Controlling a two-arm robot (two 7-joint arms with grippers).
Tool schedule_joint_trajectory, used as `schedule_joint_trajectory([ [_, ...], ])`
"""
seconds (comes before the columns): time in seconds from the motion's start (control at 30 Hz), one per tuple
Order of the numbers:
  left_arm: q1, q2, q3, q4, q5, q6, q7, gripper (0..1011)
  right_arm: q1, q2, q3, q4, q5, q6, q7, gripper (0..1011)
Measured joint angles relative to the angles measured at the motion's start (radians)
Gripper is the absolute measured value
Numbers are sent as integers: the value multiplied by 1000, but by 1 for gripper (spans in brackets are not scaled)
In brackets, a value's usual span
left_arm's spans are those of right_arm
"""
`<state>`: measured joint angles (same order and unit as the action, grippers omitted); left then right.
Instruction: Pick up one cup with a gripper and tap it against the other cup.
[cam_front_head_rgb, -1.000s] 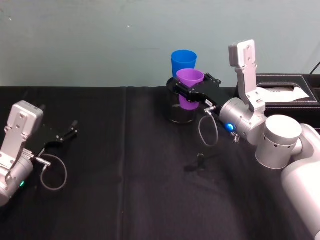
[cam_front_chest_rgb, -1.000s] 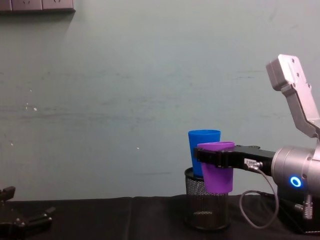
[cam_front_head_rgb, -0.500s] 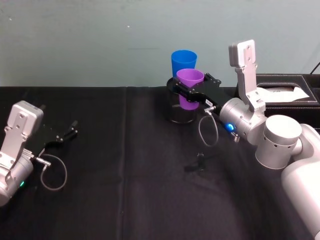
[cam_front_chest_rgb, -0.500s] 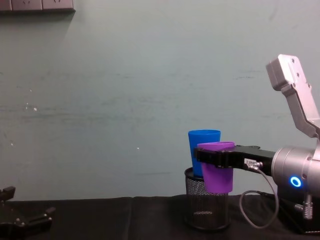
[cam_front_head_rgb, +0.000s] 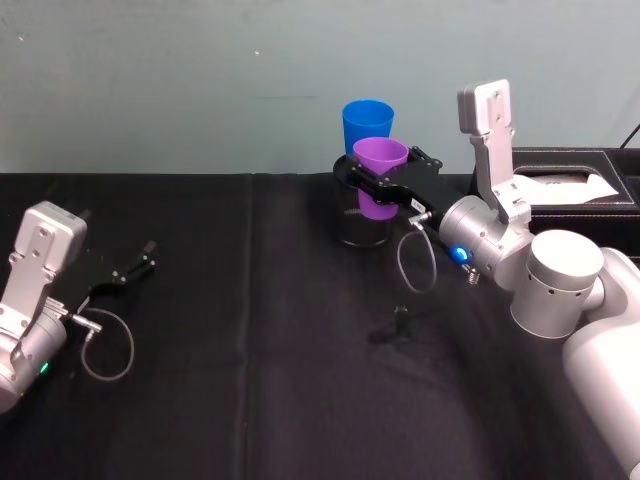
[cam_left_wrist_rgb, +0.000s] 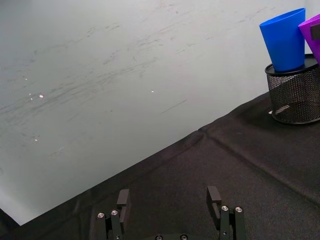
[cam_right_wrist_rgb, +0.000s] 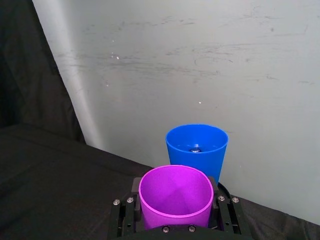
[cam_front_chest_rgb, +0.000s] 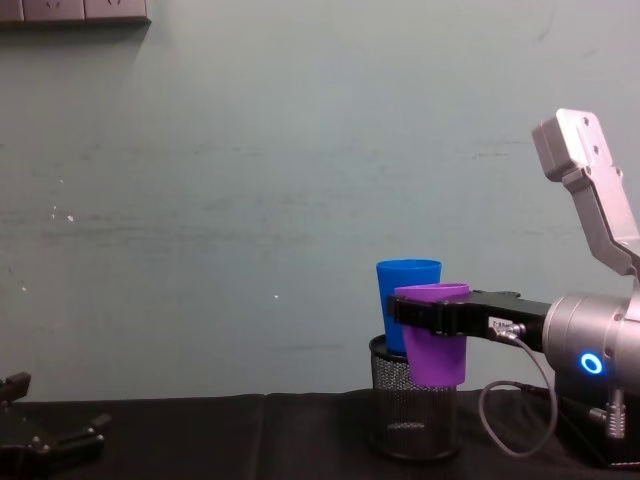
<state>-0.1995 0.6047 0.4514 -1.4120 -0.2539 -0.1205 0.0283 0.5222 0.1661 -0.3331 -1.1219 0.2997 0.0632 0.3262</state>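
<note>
**Purple cup up in the air, right next to the blue one**

So the right gripper (cam_front_head_rgb: 385, 187), the black flat-jawed clamp on the silver-grey arm with the blue light ring, has its jaws pinched on the purple plastic tumbler (cam_front_head_rgb: 380, 176), gripping it just below the wide rim. From the chest camera the cup (cam_front_chest_rgb: 433, 338) is clearly lifted: its base hangs below the rim of the black wire-mesh holder (cam_front_chest_rgb: 413, 412) and in front of it, not sitting on anything. It's upright, maybe tipped a hair.

The bright blue plastic tumbler (cam_front_head_rgb: 367, 127), about the same size, stands upright on top of that mesh holder (cam_front_head_rgb: 360, 225) at the back of the black cloth-covered table (cam_front_head_rgb: 260, 340), close to the pale green wall (cam_front_head_rgb: 200, 80). The purple cup is just in front of it and slightly to the right. In the right wrist view the purple rim (cam_right_wrist_rgb: 176, 196) overlaps the lower part of the blue cup (cam_right_wrist_rgb: 197, 150), so they're very close, but I honestly can't tell whether they're touching.

The left gripper (cam_front_head_rgb: 128, 268) is parked low over the table way off on the left, well apart from both cups. Its own wrist view shows the gripper (cam_left_wrist_rgb: 170, 201) with fingers spread and nothing between them.

Behind the right arm there's a black box with white tissue (cam_front_head_rgb: 565, 185) sticking out the top.
</note>
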Motion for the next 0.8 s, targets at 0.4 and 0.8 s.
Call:
schedule_joint_trajectory([
  [0.4,0,0,0,0,0,0,0,1000,0,0,0,0,0,0,0,746],
  [0.8,0,0,0,0,0,0,0,1000,0,0,0,0,0,0,0,746],
])
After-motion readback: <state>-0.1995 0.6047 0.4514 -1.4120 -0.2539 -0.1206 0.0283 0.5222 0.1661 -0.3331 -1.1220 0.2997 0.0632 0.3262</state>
